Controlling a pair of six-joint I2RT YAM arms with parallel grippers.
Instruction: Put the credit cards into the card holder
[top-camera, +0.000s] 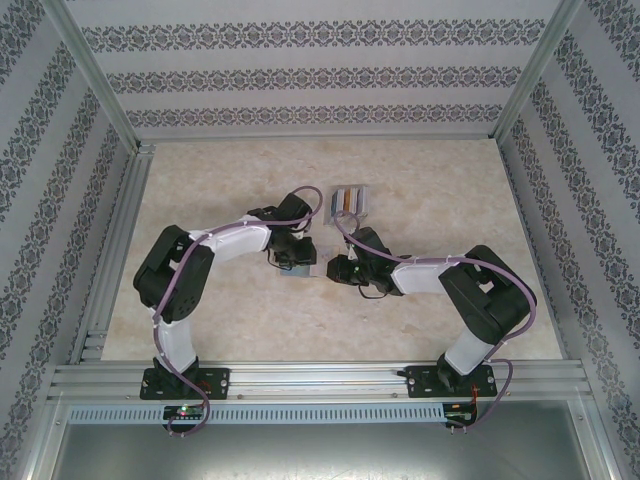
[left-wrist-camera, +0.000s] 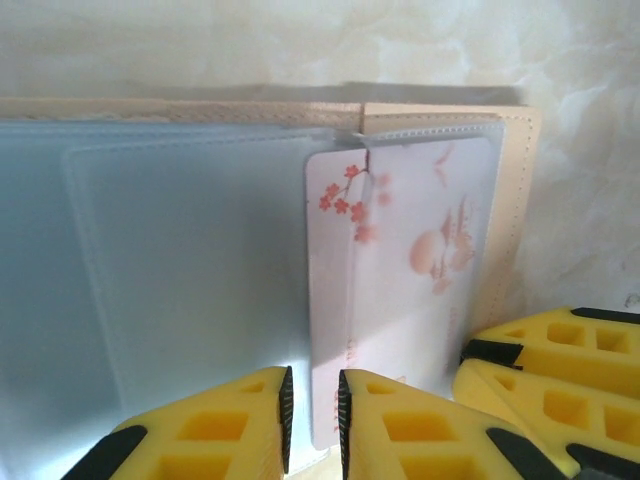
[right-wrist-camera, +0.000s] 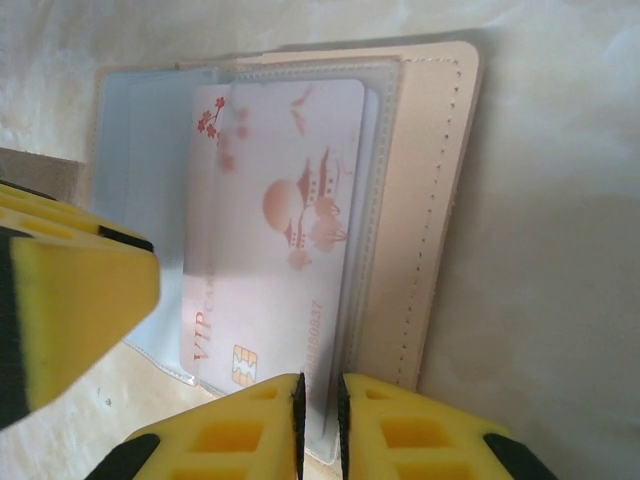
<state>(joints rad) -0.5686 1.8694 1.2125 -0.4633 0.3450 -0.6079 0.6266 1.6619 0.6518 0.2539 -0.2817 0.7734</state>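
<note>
Plastic, thin and stiff, the white card (right-wrist-camera: 280, 230) with red blossoms looks feather-light and slick. It sits partway inside a clear sleeve (left-wrist-camera: 180, 280) of the open tan card holder (right-wrist-camera: 430, 200), one long edge sticking out. The best hold, I judge, is that bare long edge, pushing sideways. The right claw (right-wrist-camera: 320, 420) is nearly closed, at one lower corner of the card, not pinching it. The left claw (left-wrist-camera: 312, 415) shows a thin slit over the card's other corner; whether it nips sleeve or card, I cannot tell. The floppy sleeve and light holder may slide on the marbled table (right-wrist-camera: 560, 300).

free: table (top-camera: 200, 200) sides, near edge | blocked: left claw (left-wrist-camera: 313, 395), right claw (right-wrist-camera: 320, 400) at card holder (right-wrist-camera: 430, 200); tray (top-camera: 347, 200) behind
</note>
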